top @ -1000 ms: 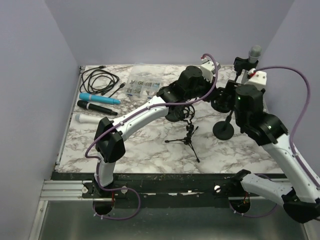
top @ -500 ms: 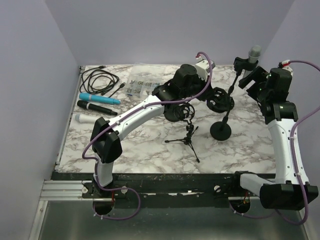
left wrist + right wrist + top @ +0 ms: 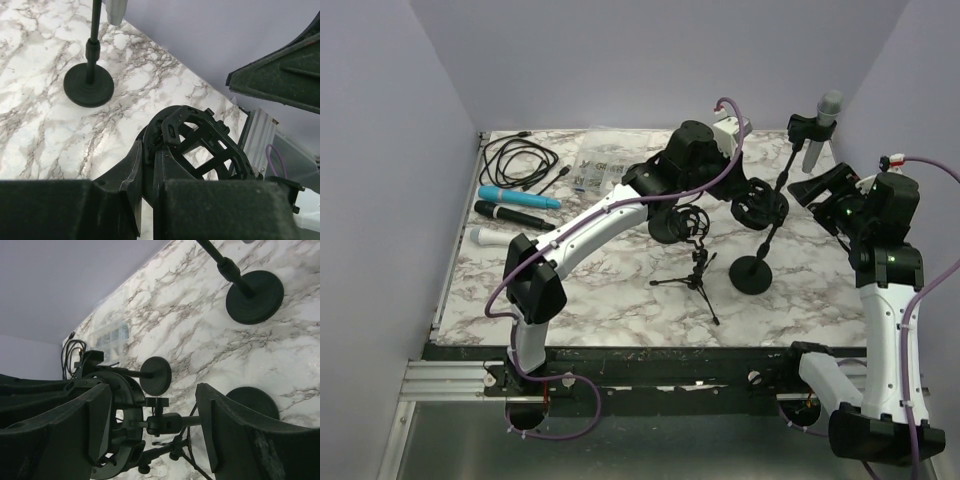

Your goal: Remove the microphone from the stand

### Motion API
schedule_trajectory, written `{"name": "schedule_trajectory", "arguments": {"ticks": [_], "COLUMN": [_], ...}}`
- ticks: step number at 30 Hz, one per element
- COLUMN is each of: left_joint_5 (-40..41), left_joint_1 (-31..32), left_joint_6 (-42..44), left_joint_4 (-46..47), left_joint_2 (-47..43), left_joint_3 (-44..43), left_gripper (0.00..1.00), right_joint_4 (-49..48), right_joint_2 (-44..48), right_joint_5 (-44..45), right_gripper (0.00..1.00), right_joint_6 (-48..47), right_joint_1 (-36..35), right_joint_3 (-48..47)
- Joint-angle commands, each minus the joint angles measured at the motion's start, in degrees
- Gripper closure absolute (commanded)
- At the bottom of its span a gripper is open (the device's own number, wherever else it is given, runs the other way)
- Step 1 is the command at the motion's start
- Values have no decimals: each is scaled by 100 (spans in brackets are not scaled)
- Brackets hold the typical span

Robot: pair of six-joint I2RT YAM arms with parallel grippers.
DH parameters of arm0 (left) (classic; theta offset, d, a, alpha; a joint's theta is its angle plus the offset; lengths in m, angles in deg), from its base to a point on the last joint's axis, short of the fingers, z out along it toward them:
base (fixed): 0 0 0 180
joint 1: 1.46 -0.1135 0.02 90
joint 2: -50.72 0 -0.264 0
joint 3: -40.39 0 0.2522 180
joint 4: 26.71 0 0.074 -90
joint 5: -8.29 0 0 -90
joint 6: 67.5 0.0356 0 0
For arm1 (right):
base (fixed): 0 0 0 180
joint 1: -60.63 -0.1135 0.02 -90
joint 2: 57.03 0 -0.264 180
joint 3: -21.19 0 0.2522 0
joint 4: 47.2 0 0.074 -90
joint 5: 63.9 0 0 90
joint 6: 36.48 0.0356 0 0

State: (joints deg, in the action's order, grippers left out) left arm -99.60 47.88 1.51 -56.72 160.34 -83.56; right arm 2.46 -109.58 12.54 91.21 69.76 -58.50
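A grey microphone sits upright in the clip of a black round-base stand at the far right; its lower end shows in the left wrist view above the stand's base. My left gripper is shut on a black shock-mount cage, just left of the stand's pole. My right gripper is open and empty, raised to the right of the pole and below the microphone. In its wrist view the open fingers frame the cage.
A small tripod stands mid-table with another round base behind it. Three loose microphones, a coiled cable and a clear parts box lie at the far left. Purple walls close in left, back and right.
My right arm has turned beside the stand and come down a little. The stand's base has slid a little nearer and left. The left gripper keeps hold of the cage.
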Motion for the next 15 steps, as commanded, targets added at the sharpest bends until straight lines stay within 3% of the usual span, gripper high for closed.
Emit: {"name": "schedule_trajectory", "arguments": {"ticks": [1,3,12,15], "left_joint_5": [-508,-530,-401,-373], "left_joint_1": [10,22,136,137], "left_joint_6": [-424,-474,-405,-432], "left_joint_4": [242,273,412,379], "left_joint_2": [155,165,11,2], "left_joint_3": [-336,-315,13,23], "left_gripper": [100,100,100,99], "right_joint_4": [331,348,773,717], "right_joint_2": [221,343,574,601], "right_joint_5": [-245,-361,-385,-473], "right_gripper": [31,35,35,42], "right_joint_6": [-60,-74,-394,-383], "right_joint_1": [47,50,48,53], "right_joint_3": [268,503,747,961]}}
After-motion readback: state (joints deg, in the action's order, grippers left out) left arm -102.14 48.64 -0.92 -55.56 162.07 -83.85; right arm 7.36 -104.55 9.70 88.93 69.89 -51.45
